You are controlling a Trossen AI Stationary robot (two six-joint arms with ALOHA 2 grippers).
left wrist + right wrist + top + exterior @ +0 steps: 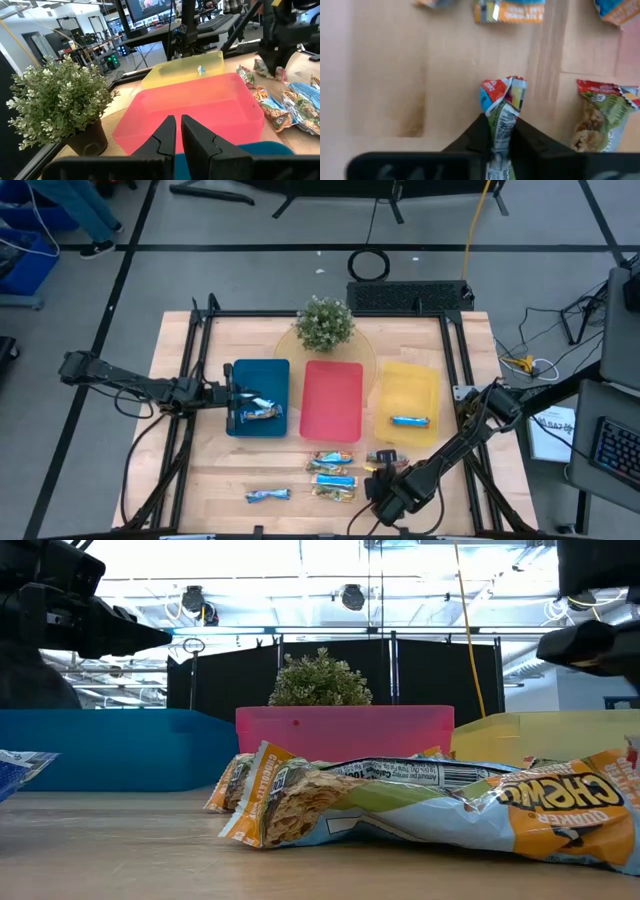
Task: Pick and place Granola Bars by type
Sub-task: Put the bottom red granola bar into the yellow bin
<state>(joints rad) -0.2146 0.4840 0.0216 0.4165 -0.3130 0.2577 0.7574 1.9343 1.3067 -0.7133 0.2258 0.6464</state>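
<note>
1. The granola bars lie in several places: one in the blue tray [258, 396], shown as a blue-white bar [262, 412] just in front of its middle, and one blue bar [410, 421] in the yellow tray [407, 385].
2. A loose group of bars [333, 471] sits on the wooden table [215, 470] in front of the red tray [332, 400], with a single bar [268, 495] further left near the table's front edge.
3. The right gripper [501, 131] is low over the table just right of that group, its fingers pinched on a crinkled bar [503, 101] with a red and blue end.
4. The left gripper [178, 131] hovers over the blue tray, its fingers almost together with only a thin gap and nothing between them.
5. A small potted plant [325, 324] stands behind the trays.
</note>
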